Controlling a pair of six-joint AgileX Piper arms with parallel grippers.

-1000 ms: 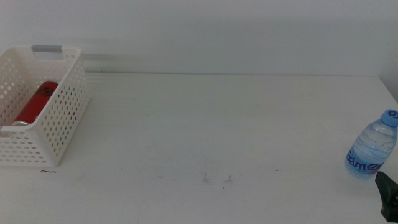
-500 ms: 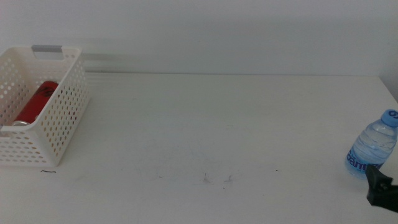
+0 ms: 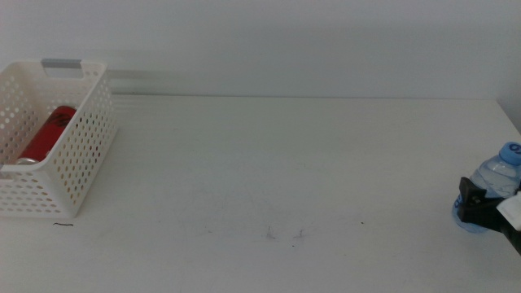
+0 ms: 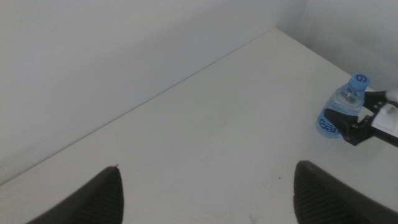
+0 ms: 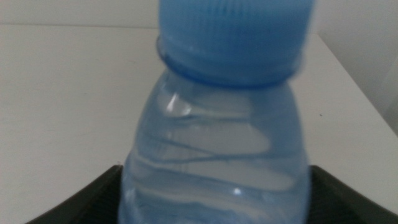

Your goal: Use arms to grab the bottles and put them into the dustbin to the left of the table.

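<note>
My right end effector (image 3: 480, 213) is at the counter's right edge, jaws spread wide with the water bottle (image 5: 217, 137) upright between them. In the right wrist view the bottle fills the frame, one jaw on each side; can't tell whether either touches it. Blue cap (image 3: 512, 151) sits above my jaws, blue label low on the body.

My left end effector (image 4: 205, 193) is parked out of the middle view, jaws wide apart and holding nothing, hovering over bare counter (image 3: 285, 163). From it, the bottle and the right end effector are far off near the counter's corner.

Well apart from my right end effector, on the counter's opposite side: white perforated dustbin (image 3: 81, 146), with the red cola can (image 3: 47, 134) lying inside it.
</note>
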